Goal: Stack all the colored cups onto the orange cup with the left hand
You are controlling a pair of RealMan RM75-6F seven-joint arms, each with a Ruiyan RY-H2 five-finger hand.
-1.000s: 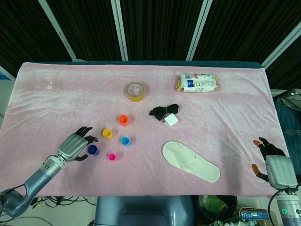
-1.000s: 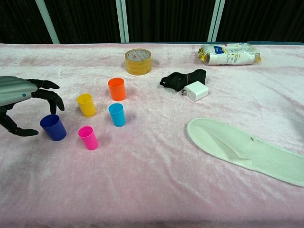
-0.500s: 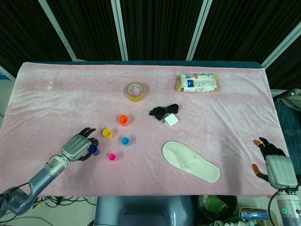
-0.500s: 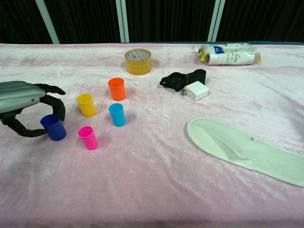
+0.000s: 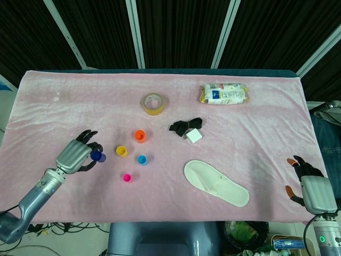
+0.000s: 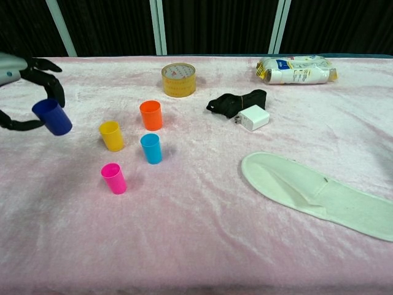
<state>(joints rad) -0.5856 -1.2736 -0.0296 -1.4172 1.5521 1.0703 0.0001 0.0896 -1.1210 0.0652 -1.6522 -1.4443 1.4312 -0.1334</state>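
Since a second ago, our left hand (image 5: 74,156) has closed on the blue cup (image 6: 53,117) and raised it off the cloth (image 5: 69,112); earlier the cup stood beside the pink cup (image 6: 114,178) with the fingers only around it. Now the cup hangs tilted in our fingers, held clear of the table at the far left. The orange cup (image 6: 150,115) stands upright, with the yellow cup (image 6: 112,136) just beside it and the cyan cup (image 6: 151,148) in front; none is stacked yet. We judge this the carry of the first cup. Next we must swing it rightward past the yellow cup, level it over the orange one and lower it in. Our right hand (image 5: 308,181) rests at the table's edge, fingers apart, holding nothing.
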